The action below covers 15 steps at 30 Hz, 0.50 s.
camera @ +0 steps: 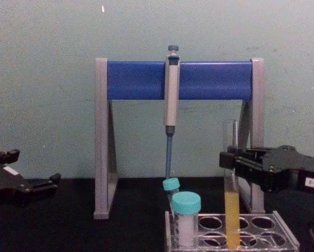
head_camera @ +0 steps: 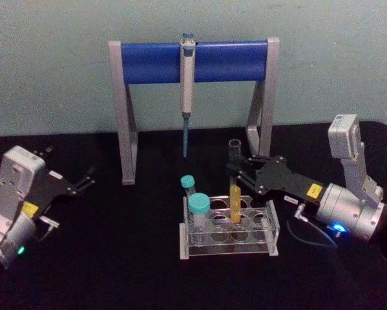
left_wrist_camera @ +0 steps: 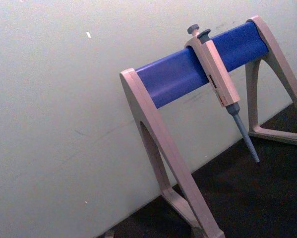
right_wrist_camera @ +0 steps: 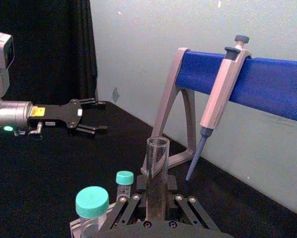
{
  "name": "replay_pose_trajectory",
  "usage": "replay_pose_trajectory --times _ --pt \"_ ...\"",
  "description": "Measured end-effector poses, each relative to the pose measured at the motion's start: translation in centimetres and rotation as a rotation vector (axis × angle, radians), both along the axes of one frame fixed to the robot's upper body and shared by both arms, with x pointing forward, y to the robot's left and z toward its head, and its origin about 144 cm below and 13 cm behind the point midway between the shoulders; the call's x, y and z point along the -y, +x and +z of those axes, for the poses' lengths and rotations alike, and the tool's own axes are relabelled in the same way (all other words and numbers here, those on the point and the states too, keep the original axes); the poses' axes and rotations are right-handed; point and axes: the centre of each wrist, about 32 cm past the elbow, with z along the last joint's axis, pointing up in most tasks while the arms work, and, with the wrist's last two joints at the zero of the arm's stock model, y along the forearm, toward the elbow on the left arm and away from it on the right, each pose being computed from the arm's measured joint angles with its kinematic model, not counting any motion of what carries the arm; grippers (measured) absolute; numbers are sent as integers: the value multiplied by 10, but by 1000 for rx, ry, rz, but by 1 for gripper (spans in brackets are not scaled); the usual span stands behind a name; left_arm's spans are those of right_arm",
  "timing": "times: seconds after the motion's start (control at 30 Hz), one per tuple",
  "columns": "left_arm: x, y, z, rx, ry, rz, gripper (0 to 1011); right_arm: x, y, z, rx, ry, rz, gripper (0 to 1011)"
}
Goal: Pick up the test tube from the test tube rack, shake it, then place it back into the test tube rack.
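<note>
Right gripper [head_camera: 237,169], jaws clamped on the long clear glass test tube [head_camera: 234,197] of yellow liquid being lowered into the clear plastic rack [head_camera: 274,226]; a tilted descent may snag or spill. Left gripper [head_camera: 86,181] idles, jaws open.

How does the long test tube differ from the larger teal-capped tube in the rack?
The test tube is taller, thinner and uncapped; the teal-capped tube is shorter, wider and capped. The test tube holds yellow liquid, clamped by the right gripper; the teal-capped tube shows no yellow and stands free. The teal-capped tube stands upright in the test tube rack; the test tube is being lowered into it. The left gripper sits open, far left.
</note>
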Motion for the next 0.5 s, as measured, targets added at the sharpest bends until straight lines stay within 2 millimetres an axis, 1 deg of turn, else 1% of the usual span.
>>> replay_pose_trajectory --times 0.5 --pt "0 0 0 0 0 0 1001 0 2 -6 -26 -18 3 228"
